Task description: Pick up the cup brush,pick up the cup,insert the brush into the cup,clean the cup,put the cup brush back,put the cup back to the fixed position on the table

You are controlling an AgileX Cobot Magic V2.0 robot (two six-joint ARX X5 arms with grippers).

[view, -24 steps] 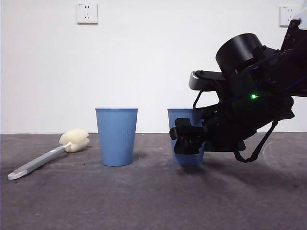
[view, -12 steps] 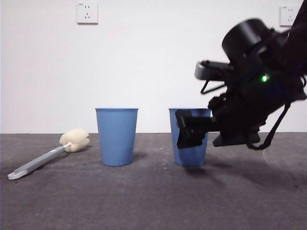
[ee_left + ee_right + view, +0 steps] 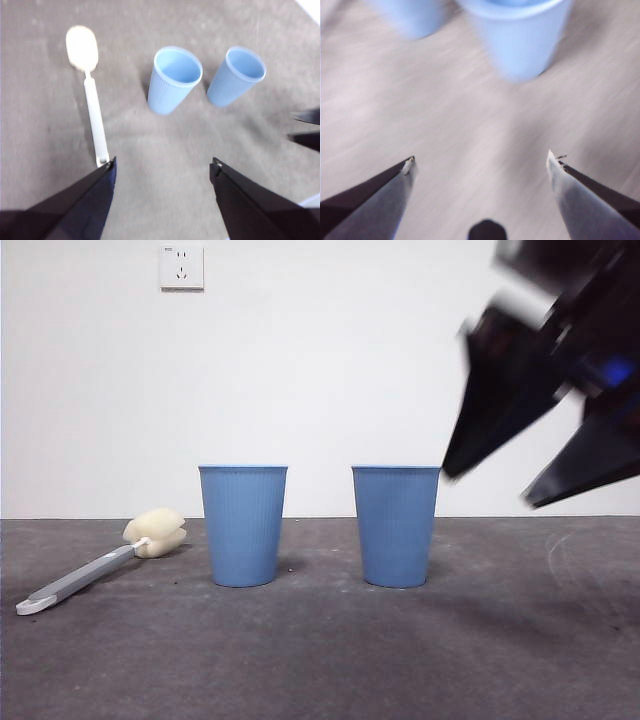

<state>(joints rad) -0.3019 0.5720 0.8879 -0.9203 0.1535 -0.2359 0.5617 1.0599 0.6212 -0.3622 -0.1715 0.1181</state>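
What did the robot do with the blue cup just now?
The right pincer was shut on the cup a second ago. It has opened, let go and pulled up and away to the side. The cup now stands free on the table. The other cup and the cup brush have not moved. The left pincer hangs open above them.

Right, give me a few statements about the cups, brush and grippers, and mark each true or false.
1. Both cups, the left and the right, stand upright on the table. True.
2. The cup brush stands inside a cup. False: it lies on the table, beside the cups.
3. The right gripper grips a cup. False: it is open, holding nothing.
4. The left gripper is open. True.
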